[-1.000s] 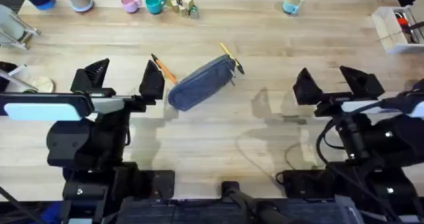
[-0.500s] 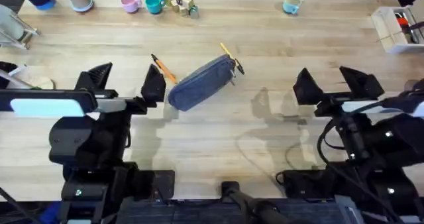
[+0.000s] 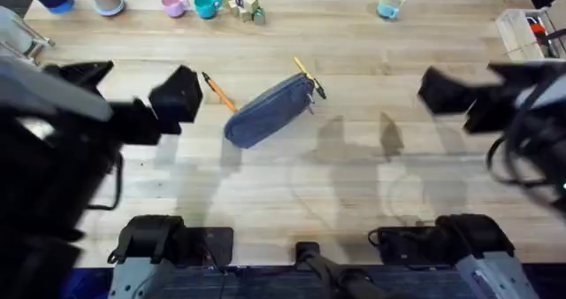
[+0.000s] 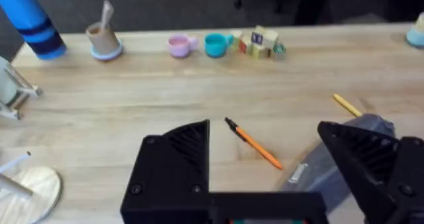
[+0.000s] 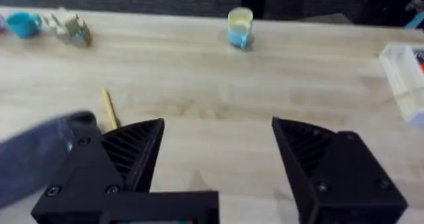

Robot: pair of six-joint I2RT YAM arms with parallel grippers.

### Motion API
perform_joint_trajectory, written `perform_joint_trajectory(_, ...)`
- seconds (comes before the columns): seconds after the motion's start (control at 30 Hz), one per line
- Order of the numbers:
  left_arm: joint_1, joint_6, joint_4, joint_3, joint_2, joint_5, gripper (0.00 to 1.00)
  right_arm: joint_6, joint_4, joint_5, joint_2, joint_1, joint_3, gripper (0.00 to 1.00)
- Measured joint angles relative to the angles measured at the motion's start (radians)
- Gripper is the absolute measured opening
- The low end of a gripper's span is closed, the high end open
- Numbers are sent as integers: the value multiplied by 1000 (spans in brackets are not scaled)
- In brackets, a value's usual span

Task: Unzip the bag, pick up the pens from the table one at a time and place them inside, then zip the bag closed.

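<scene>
Denim is what catches the eye from overhead: the bag (image 3: 270, 110) lies slantwise near the middle of the table (image 3: 354, 184), zipped as far as I can judge, with one pen (image 3: 217, 92) just off its left end and another pen (image 3: 309, 75) poking out past its far right corner. Both sit close to the pouch, which should keep each carry short. The left claw (image 3: 133, 91) hangs spread wide and empty to the left of the first pen, and the right claw (image 3: 478, 87) is likewise parted and empty, well off to the right.

From the left wrist, the orange pen (image 4: 254, 143) lies between the two black fingers (image 4: 173, 168), the bag's corner (image 4: 331, 168) beside it.

From the right wrist, the claw (image 5: 218, 164) gapes over bare wood, the bag (image 5: 36, 154) at its edge, so unzipping looks not yet started.
</scene>
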Motion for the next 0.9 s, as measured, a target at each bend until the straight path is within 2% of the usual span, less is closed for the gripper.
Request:
perform_joint_trajectory(0.2,0,16,-178,281,246,20,992,-3,-56,0,283,0,273,996)
perform_joint_trajectory(0.4,0,50,-288,471,423,72,993,-3,-183,-27,516,0,482,996)
perform_joint_trajectory(0.53,0,59,-310,514,496,112,993,-3,-201,-50,602,0,531,996)
perform_joint_trajectory(0.7,0,82,-355,516,525,141,993,-3,-208,-63,628,0,532,996)
perform_joint_trajectory(0.77,0,128,-405,517,525,169,993,-3,-207,-65,627,0,532,996)
perform_joint_trajectory(0.9,0,275,-523,518,525,258,993,-3,-208,-71,627,0,533,995)
